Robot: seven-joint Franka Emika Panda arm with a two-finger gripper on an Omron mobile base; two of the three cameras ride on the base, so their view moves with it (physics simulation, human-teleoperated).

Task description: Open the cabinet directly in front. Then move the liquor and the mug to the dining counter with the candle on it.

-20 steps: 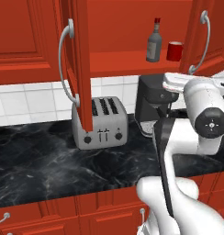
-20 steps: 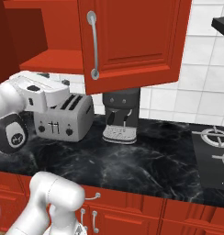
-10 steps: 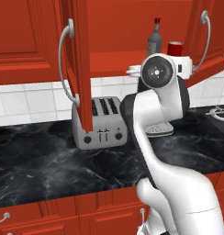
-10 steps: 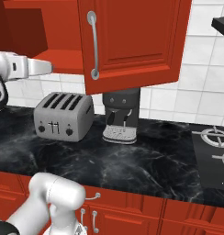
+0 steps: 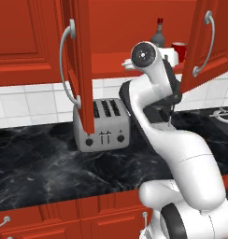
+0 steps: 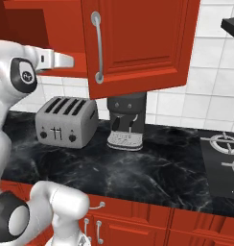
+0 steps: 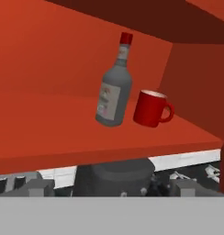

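Observation:
The red wall cabinet (image 5: pixel 120 63) stands open, both doors swung outward. On its shelf (image 7: pixel 63 133) the liquor (image 7: pixel 114 87), a grey bottle with a red cap, stands just left of the red mug (image 7: pixel 150 108), whose handle points right. Both also show in the left base view: liquor (image 5: pixel 158 35), mug (image 5: pixel 180 50). My gripper (image 7: pixel 111 187) is open and empty. It sits in front of the shelf and about level with it, short of both objects. My raised hand (image 6: pixel 56 60) reaches toward the cabinet. The dining counter and the candle are out of view.
A silver toaster (image 5: pixel 101 123) and a dark coffee machine (image 6: pixel 126 122) stand on the black marble wall counter (image 5: pixel 41 172) under the cabinet. The open left door (image 5: pixel 81 60) and right door (image 5: pixel 207 42) flank my arm. A stove burner (image 6: pixel 224 144) lies to the right.
My arm has swung up from counter height to the cabinet shelf, and the hand now faces the bottle and mug. The jaws stayed open.

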